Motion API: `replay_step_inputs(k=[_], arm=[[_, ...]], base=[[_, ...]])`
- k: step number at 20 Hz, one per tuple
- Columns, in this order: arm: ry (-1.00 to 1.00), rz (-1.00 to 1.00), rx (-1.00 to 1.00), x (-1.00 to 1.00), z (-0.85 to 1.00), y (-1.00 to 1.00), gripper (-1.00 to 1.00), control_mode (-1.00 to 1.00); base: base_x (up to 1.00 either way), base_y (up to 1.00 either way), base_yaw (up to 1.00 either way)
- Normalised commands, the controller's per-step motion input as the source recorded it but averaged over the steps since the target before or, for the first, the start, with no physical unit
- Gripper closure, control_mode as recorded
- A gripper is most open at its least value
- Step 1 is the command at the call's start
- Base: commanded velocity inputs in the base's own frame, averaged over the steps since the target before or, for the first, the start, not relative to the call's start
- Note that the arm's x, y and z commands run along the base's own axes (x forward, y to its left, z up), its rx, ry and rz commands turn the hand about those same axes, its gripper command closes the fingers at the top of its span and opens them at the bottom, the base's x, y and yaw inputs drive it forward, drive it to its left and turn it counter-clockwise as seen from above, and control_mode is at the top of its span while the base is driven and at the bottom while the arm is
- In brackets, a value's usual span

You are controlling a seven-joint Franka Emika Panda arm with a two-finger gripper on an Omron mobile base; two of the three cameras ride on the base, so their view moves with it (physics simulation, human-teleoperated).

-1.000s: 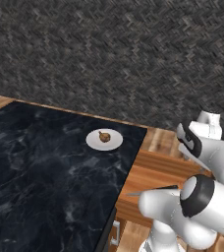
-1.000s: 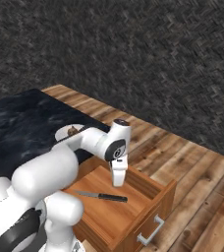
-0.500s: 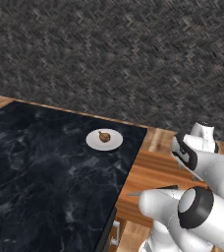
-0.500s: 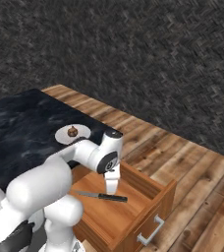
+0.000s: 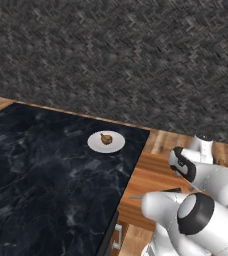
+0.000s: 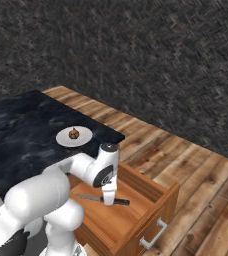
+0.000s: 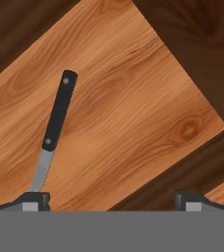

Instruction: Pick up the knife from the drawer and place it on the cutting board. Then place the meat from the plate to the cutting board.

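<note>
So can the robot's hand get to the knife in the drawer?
Probably yes. The drawer is pulled open, the knife lies bare on its wooden floor, and the open gripper hangs just over it with nothing between.

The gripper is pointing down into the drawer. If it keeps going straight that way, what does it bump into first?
Probably the drawer's wooden floor. The open gripper looks straight at bare wood, while the knife lies off to one side, near one fingertip, so it might just get brushed.
</note>
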Motion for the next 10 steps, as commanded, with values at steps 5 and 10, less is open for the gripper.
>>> replay_step_inputs(k=[5,10], arm=[[-0.08,0.0,-0.01,0.21,-0.34,0.0,-1.0,-1.0],[-0.07,0.0,-0.01,0.25,-0.38,0.0,-1.0,-1.0]], base=[[0.0,0.0,0.0],[0.0,0.0,0.0]])
